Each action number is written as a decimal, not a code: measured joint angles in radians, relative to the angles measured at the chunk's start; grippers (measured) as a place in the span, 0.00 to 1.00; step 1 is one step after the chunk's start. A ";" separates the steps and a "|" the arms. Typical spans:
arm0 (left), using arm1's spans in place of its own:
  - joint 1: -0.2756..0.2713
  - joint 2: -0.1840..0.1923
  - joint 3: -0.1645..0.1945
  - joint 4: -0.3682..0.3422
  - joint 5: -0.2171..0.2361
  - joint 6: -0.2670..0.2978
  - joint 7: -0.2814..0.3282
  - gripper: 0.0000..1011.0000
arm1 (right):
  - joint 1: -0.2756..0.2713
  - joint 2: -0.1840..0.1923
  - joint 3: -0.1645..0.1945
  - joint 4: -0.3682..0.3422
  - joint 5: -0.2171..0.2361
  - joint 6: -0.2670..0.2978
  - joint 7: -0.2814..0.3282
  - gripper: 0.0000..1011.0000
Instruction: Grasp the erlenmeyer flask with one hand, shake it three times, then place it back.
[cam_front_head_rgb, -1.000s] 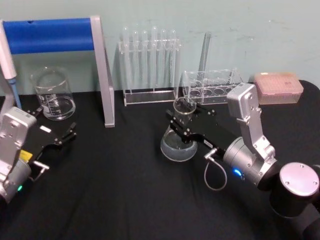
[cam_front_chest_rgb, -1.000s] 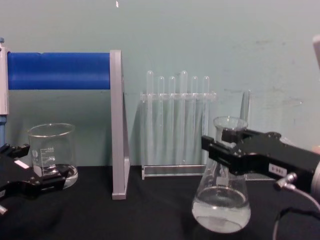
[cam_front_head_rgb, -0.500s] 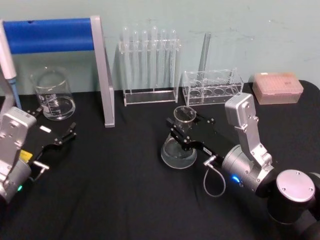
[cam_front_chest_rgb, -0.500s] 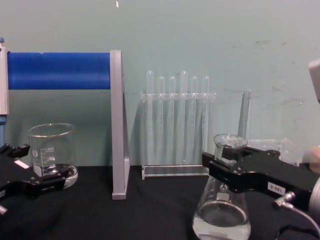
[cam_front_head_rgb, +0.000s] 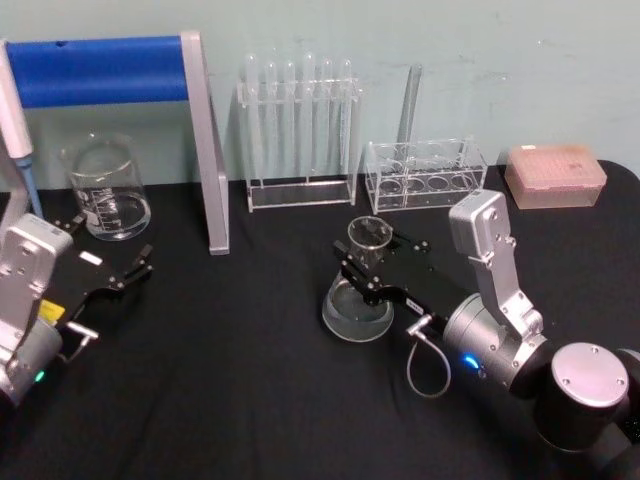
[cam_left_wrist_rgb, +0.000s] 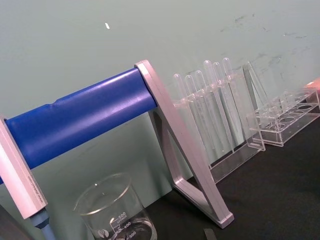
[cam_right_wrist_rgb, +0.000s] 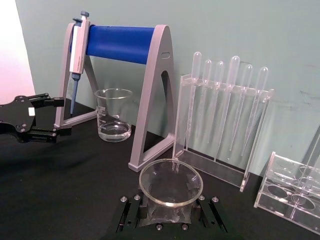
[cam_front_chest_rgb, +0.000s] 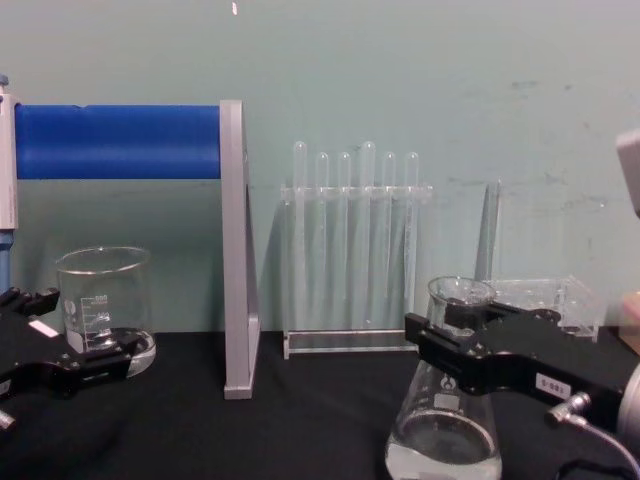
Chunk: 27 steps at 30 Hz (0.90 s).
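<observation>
While my right pincer (cam_front_head_rgb: 372, 258) is clamped around the neck of the erlenmeyer flask (cam_front_head_rgb: 355, 308), the flask stands upright near the middle of the desk (cam_front_head_rgb: 250, 400); clear liquid pools inside. My left pincer (cam_front_head_rgb: 108, 247) rests spread and empty by the left edge.

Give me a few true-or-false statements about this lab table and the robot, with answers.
1. The right pincer is shut on the flask's neck. True.
2. The flask is empty. False: clear liquid lies in its base.
3. The left pincer holds the beaker. False: it is open, apart from the beaker, holding nothing.
4. A pink box sits at the far right of the table. True.
</observation>
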 joint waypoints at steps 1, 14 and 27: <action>0.000 0.000 0.000 0.000 0.000 0.000 0.000 0.99 | 0.000 0.000 0.000 0.001 0.000 0.001 0.000 0.45; 0.000 0.000 0.000 0.000 0.000 0.000 0.000 0.99 | -0.005 -0.001 -0.005 0.007 -0.005 0.011 0.000 0.45; 0.000 0.000 0.000 0.000 0.000 0.000 0.000 0.99 | -0.006 -0.001 -0.009 0.009 -0.009 0.014 -0.001 0.45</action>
